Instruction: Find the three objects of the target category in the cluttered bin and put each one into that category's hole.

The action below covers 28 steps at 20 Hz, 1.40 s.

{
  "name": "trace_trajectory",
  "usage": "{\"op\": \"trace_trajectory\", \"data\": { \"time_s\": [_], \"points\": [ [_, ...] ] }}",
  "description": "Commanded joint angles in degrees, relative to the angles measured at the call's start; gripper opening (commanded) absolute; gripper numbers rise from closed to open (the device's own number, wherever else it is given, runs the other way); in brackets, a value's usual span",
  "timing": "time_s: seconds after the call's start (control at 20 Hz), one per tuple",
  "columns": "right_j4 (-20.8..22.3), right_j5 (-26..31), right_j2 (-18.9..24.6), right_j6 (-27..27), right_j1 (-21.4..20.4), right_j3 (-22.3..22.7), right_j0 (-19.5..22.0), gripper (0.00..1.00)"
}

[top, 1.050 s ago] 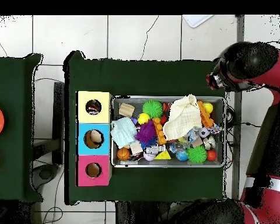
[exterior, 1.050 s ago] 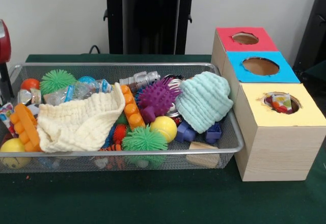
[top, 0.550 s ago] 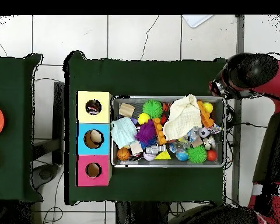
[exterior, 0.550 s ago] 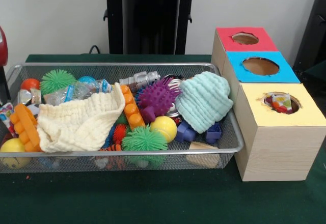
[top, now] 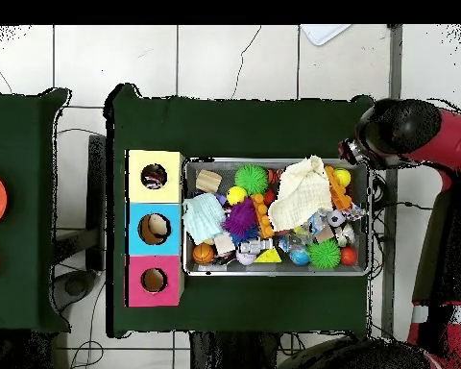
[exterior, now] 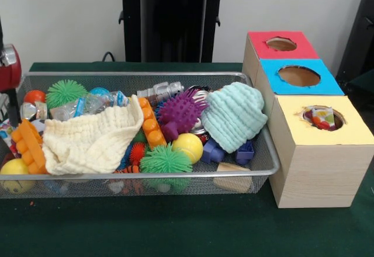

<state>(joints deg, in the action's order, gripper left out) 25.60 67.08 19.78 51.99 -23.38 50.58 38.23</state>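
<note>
A wire mesh bin (exterior: 146, 176) (top: 277, 270) holds mixed toys and cloths. A cream knitted cloth (exterior: 90, 141) (top: 300, 195) lies over its left half in the front view, and a mint knitted cloth (exterior: 234, 115) (top: 204, 217) lies at the end nearest the boxes. Between them sit a purple spiky ball (exterior: 181, 111), a green spiky ball (exterior: 165, 160) and a yellow ball (exterior: 188, 146). My gripper (exterior: 11, 105) (top: 351, 151) hangs at the bin's end farthest from the boxes, above an orange brick strip (exterior: 28, 145). Nothing shows in its grasp.
Three wooden boxes stand in a row beside the bin, with red (exterior: 281, 45), blue (exterior: 298, 76) and yellow (exterior: 320, 118) tops, each with a round hole. A colourful item shows inside the yellow one. Green cloth (exterior: 187, 228) covers the table.
The arm has swung in toward the bin's end farthest from the boxes. Its red end now shows lower at the left edge of the front view. The bin's contents have not moved.
</note>
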Motion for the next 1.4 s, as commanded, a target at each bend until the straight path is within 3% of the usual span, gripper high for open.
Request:
{"op": "trace_trajectory", "data": {
  "time_s": [0.05,1.4],
  "points": [
    [3.9,-3.3,1.7,-13.7,0.6,10.1,0.8,1.00],
    [11.2,-5.8,2.0,-16.0,2.8,10.5,2.0,1.00]
  ]
}}
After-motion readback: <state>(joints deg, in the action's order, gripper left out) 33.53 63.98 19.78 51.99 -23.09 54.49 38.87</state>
